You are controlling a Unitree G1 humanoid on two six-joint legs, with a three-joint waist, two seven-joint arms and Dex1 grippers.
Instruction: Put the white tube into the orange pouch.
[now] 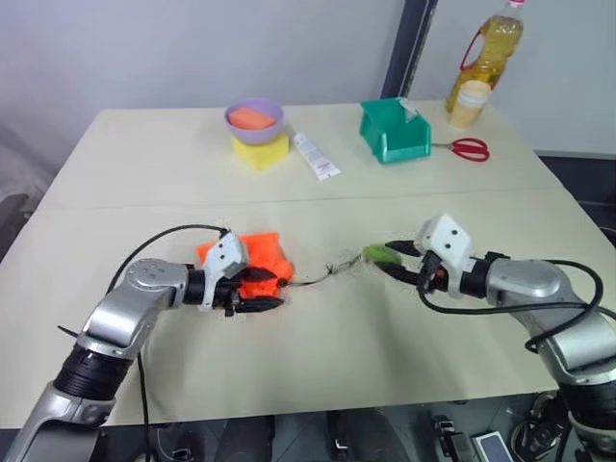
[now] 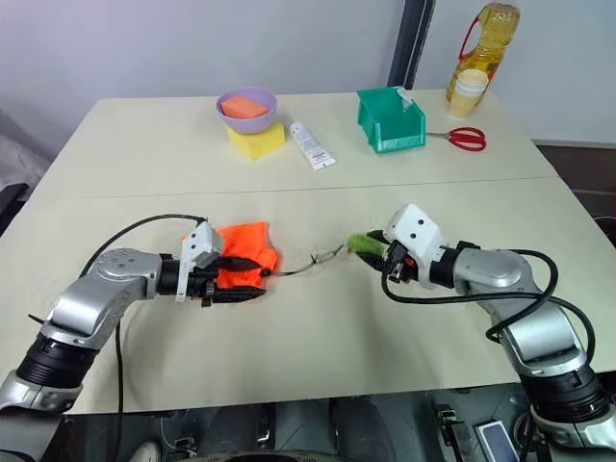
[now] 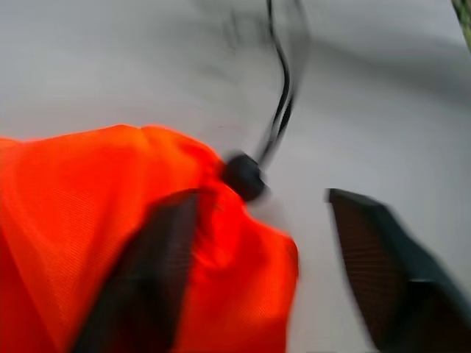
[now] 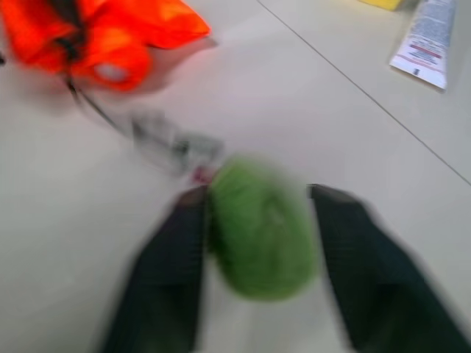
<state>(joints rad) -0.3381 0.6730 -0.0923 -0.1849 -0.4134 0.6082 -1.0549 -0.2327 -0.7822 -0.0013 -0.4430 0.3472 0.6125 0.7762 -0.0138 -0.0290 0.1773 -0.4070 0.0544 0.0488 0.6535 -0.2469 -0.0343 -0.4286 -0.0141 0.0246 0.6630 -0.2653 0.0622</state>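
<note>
Both grippers are seen low over the near half of the pale, matt table [image 1: 318, 366], whose two boards meet in a thin seam. On the left, the left gripper [image 1: 258, 294] is seen with its two black ribbed fingers spread apart; one finger [image 3: 158, 272] lies against the crumpled fabric of the orange pouch [image 2: 245, 252], the other is clear of it over bare table, and nothing is clamped between them. That pouch, a soft neon-orange bag bunched into folds, rests on the table just beside the left gripper. From its gathered end a thin dark cord [image 2: 313, 262] is led across the table to a round, fuzzy green disc [image 4: 261, 228]. The right gripper [image 1: 393, 262] is set around this disc with its fingers parted; one finger is just beside the disc and the other stands apart, so it is not pinched.

At the far side are found a lilac bowl [image 1: 254, 120] with an orange block in it, standing on a yellow sponge [image 1: 260, 151], a flat-ended white tube with print [image 1: 316, 156], a green plastic bin [image 1: 395, 130], red-handled scissors [image 1: 469, 148], and a bottle of yellow oil [image 1: 486, 53] beside a small pale jar [image 1: 470, 104]. The slim white tube lies between the sponge and the green bin
</note>
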